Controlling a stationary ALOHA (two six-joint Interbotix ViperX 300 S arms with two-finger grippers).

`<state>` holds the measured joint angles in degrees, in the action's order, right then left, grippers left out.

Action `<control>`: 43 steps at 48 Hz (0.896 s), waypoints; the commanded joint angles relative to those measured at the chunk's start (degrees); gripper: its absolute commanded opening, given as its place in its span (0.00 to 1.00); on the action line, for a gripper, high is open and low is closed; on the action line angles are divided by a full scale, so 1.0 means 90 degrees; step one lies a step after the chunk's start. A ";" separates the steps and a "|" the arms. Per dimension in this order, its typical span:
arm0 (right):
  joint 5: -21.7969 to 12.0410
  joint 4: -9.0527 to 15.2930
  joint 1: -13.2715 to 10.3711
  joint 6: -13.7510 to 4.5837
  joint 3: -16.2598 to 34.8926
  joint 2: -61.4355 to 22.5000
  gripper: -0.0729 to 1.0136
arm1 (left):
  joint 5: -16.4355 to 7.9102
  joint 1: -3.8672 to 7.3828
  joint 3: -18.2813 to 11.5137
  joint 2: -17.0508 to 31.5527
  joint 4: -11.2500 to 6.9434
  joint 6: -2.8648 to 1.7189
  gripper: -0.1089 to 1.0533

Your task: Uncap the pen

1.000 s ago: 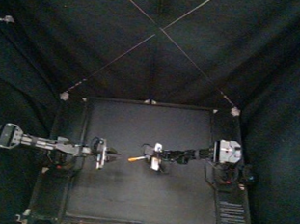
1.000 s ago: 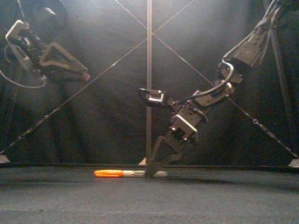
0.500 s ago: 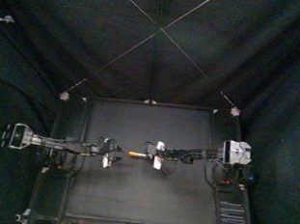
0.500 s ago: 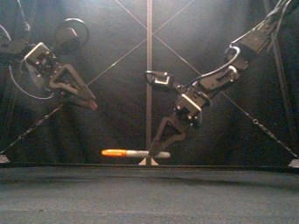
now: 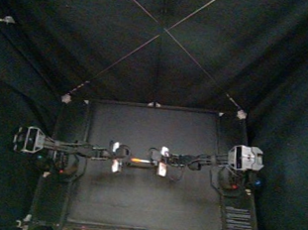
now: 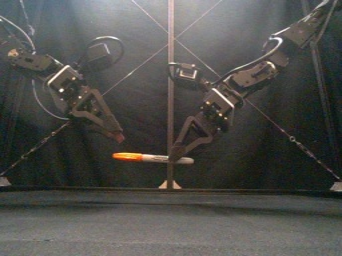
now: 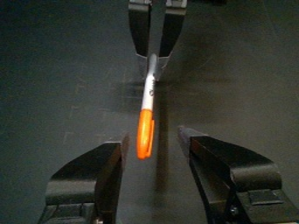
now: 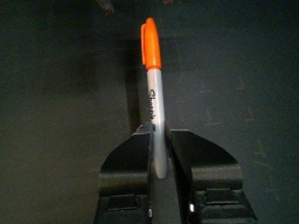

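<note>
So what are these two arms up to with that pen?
The right gripper holds a marker pen by its grey barrel, lifted level above the table. The left gripper is open right by the pen's orange cap, not gripping it. The cap is on, so no uncapping yet.

Right gripper (image 6: 179, 152) lifting pen (image 6: 151, 157) off table (image 6: 171, 215): pen, flat on tabletop a second ago, now hanging in mid-air, climbing higher with each picture. Left arm swinging down from upper left, left gripper (image 6: 116, 136) closing in on orange cap (image 6: 128, 156), now hovering just above it, jaws spread, not touching. Seen from above, left gripper sliding toward table's middle, gap between both grippers narrowing to pen's length. Right arm's wrist rising with its load.
</note>
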<state>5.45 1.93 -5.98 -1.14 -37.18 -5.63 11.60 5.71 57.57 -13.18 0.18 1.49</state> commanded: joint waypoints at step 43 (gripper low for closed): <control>0.0020 -0.0010 0.0039 0.0000 0.0000 0.0244 0.49 | -0.0371 0.0068 -0.0889 0.1230 0.0215 0.0000 0.46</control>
<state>5.36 1.93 -5.71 -1.05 -37.35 -5.63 8.00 6.06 50.63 -1.67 1.58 1.58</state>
